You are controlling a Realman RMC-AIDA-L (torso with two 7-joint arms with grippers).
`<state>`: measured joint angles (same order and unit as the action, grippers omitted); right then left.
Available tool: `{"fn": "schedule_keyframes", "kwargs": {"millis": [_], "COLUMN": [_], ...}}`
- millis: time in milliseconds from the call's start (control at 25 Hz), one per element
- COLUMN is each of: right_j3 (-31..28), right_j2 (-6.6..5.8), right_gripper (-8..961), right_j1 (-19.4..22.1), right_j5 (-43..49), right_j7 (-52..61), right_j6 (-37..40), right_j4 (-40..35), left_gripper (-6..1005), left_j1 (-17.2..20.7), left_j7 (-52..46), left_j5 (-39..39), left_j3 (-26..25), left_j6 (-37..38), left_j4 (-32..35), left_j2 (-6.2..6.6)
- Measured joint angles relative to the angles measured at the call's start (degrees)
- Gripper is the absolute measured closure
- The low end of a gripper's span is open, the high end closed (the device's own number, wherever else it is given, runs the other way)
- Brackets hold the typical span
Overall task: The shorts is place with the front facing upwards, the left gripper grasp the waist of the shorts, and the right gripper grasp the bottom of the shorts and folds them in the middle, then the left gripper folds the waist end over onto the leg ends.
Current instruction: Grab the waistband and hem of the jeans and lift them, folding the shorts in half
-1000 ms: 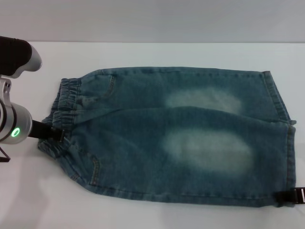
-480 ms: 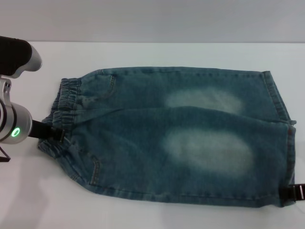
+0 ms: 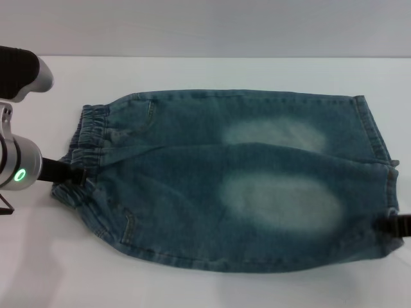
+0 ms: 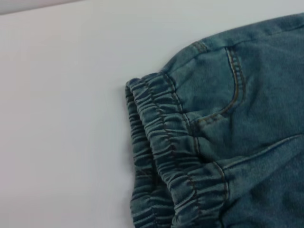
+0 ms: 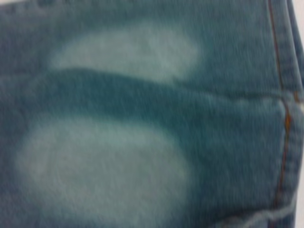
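Gripping shorts (image 3: 237, 186): left gripper (image 3: 72, 179) waistband, right gripper (image 3: 390, 226) hem.

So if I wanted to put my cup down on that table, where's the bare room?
Bare table runs behind the shorts, and a narrower strip lies in front of them. The waist end is crowded by the left gripper, the leg end by the right gripper, both at the denim's edge.

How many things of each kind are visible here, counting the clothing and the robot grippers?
Denim shorts: 1
Grippers: 2, the left gripper at the waist and the right gripper at the leg hem
Total: 3
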<state>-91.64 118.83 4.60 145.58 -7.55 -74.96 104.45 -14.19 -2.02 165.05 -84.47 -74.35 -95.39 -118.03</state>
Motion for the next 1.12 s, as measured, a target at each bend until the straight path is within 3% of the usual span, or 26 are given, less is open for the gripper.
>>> {"fn": "schedule_keyframes", "kwargs": {"millis": [520,1120], "right_j3": [-0.5,-0.1], "right_j2": [0.01,0.26], "right_gripper": [950,951], "right_j1": [1.3,4.1], "right_j5": [0.1,-0.2], "right_j7": [-2.5,-5.8], "right_j6": [6.2,23.9], "right_j4": [5.9,7.9], "left_gripper": [896,882], "left_j1": [2.1,4.1], "left_j7": [-0.6,-2.3], "left_j5": [0.0,-0.2], "left_j3": [-1.1,-2.2], "left_j6": [4.6,15.5], "left_j4": [-2.0,-2.9], "left_j2": [0.08,0.02]}}
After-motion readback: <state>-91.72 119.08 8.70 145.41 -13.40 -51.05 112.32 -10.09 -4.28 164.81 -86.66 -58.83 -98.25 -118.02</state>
